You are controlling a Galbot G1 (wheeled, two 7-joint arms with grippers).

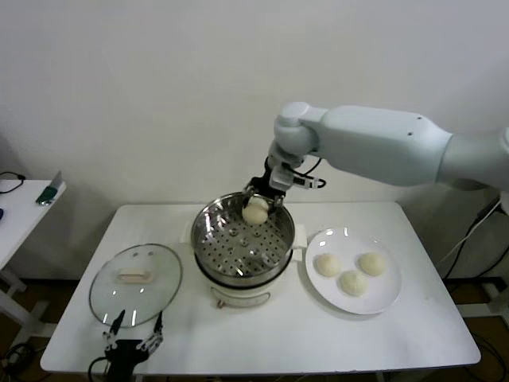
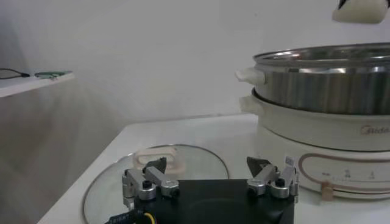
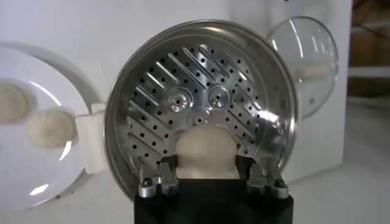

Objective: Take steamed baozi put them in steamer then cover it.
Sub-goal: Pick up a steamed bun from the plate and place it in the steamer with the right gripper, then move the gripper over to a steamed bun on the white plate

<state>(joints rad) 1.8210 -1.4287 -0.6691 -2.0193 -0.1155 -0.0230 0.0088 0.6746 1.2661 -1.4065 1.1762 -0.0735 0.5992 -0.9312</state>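
My right gripper (image 1: 256,208) is shut on one off-white baozi (image 3: 206,150) and holds it above the far part of the steamer (image 1: 243,239), over its perforated tray (image 3: 183,97). Three more baozi (image 1: 351,270) lie on the white plate (image 1: 374,302) to the right of the steamer. The glass cover (image 1: 135,283) with its cream handle lies flat on the table to the left of the steamer. My left gripper (image 1: 134,338) is open and empty, low at the table's front left edge, just in front of the cover (image 2: 155,173).
The steamer (image 2: 329,91) stands mid-table on its white base with side handles. A second white table (image 1: 20,203) with a small teal object stands at the far left. A white wall is close behind.
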